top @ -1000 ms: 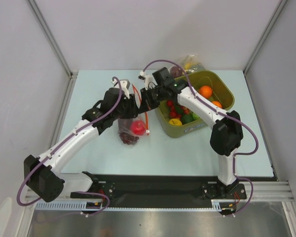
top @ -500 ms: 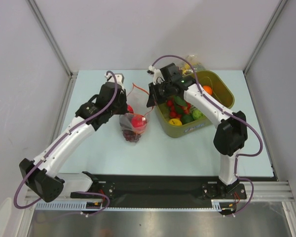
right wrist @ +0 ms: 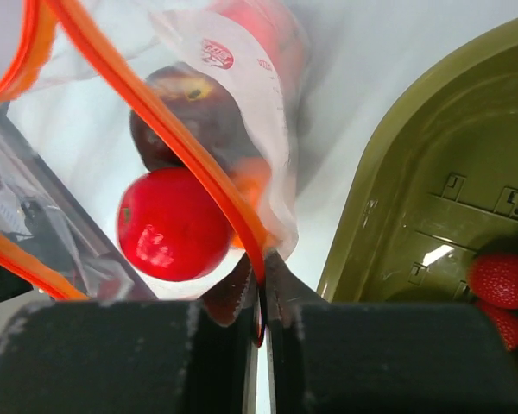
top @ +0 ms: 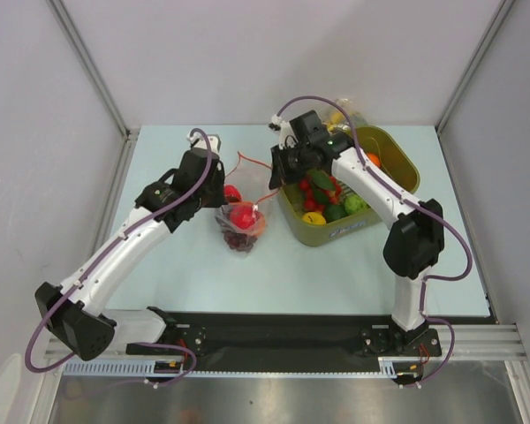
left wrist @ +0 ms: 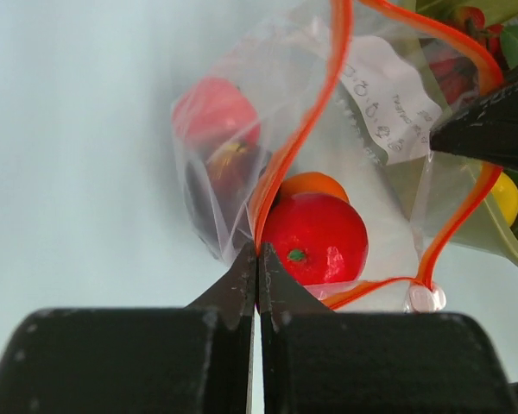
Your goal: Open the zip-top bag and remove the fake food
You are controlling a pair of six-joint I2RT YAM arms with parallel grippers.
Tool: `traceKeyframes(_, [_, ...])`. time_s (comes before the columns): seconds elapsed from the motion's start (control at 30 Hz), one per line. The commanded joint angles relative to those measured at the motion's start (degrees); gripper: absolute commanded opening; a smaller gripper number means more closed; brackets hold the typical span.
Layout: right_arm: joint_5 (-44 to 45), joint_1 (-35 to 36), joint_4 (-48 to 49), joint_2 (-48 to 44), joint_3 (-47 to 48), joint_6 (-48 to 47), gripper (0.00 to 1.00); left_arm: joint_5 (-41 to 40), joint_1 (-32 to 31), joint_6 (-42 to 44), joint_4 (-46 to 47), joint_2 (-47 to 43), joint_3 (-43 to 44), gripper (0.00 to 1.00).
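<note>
pinching opposite sides of the zip-top bag [top: 240, 221]: left hand [left wrist: 257, 259], right hand [right wrist: 261, 269].

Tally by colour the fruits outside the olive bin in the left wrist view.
Red fruits: 2
Orange fruit: 1
Dark maroon fruit: 1
Total: 4

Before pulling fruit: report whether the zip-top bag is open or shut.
Open: zip strip gapes in a wide loop, left gripper and right gripper each pinching one side.
</note>
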Motion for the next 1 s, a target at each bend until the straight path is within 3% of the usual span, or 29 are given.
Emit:
traceKeyframes(0.0, [1.49,-0.52,-0.88,-1.27,4.70,-0.01,0.09,3.56,0.30,-1.38,3.88,-0.86,-2.03,0.00])
traceKeyframes(0.03, [1.57,-0.43,-1.75,-1.53,6.45,0.08,0.14,4.00,0.30,-1.56,4.67,-1.03,-2.29,0.00])
traceKeyframes(0.07, [1.66,-0.25,-2.37,-1.62,7.60,0.00,0.29,4.35,0.30,-1.65,5.03,-1.12,-2.47,0.00])
traceKeyframes(0.17, [1.57,1.14,-3.43,-3.02,10.59,-0.27,0.52,6.37,0.30,-1.56,6.35,-1.12,-2.29,0.00])
traceKeyframes(0.27, [1.58,2.55,-2.82,-4.78,11.74,-0.79,0.60,8.75,0.30,-2.35,7.67,-1.30,-2.64,0.00])
traceKeyframes(0.67, [-5.45,8.10,-0.88,-1.28,11.56,-0.62,0.60,10.68,0.30,-2.53,8.63,-3.32,-4.40,0.00])
traceKeyframes(0.97, [-1.95,8.98,3.06,-1.44,1.47,-0.09,0.59,9.98,0.30,-2.53,7.58,-4.46,-5.63,0.00])
